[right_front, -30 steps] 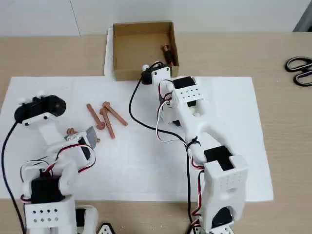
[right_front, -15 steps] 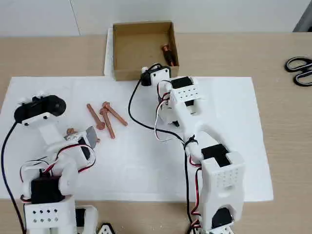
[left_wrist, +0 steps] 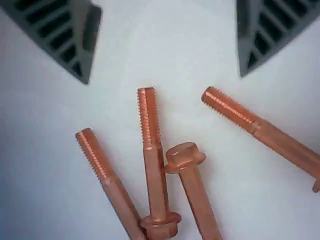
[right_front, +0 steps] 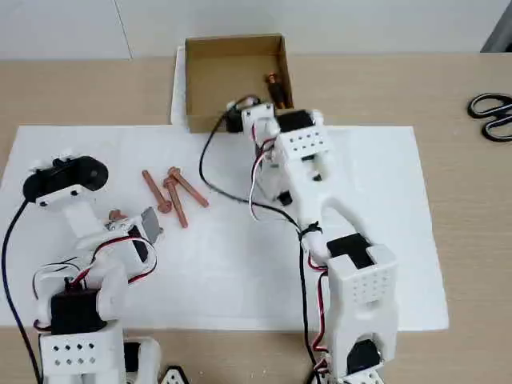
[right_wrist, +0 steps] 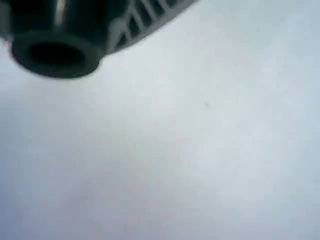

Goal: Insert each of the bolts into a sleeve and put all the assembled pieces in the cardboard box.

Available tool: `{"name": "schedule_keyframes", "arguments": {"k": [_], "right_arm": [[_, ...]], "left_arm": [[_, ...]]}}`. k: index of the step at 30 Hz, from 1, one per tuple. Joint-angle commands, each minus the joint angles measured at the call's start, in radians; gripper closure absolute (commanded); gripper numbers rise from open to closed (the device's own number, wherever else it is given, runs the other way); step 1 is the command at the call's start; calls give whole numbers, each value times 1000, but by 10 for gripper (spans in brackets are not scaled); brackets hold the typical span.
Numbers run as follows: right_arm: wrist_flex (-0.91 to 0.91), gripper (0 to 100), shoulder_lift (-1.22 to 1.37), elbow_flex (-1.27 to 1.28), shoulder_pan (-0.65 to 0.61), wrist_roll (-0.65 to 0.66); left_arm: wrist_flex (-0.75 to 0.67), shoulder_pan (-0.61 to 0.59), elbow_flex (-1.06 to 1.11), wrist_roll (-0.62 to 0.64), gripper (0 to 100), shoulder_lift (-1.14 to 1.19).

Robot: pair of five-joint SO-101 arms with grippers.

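Note:
Four copper bolts lie on the white paper. In the left wrist view they are one bolt, a second, a third and a fourth. My left gripper hangs open just above them, with nothing between its fingers. From above, this left gripper sits beside the bolt cluster. My right gripper is shut on a black sleeve, held over bare paper. The right arm's wrist is near the front wall of the cardboard box. One assembled piece lies inside.
Scissors lie on the wooden table at the far right. A black cable loops across the paper between the arms. The paper in front of the bolts is bare.
The right arm's wrist has moved up and to the left, closer to the box's front wall. The left arm and the bolts have stayed put.

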Motion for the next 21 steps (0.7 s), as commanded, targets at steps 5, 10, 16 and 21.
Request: {"name": "schedule_keyframes", "arguments": {"k": [5,10,16,21], "right_arm": [[114,996,-12,-169,42,-55],[114,996,-13,-29,142,-78],[102,995,-136,199,188,-77],[25,995,-274,368,193,-81]], "left_arm": [[-21,-3,-5,-11,815,3],[-21,-3,-5,-11,815,2],[-21,2,-5,-11,815,2],[-21,2,-5,-11,815,2]]}}
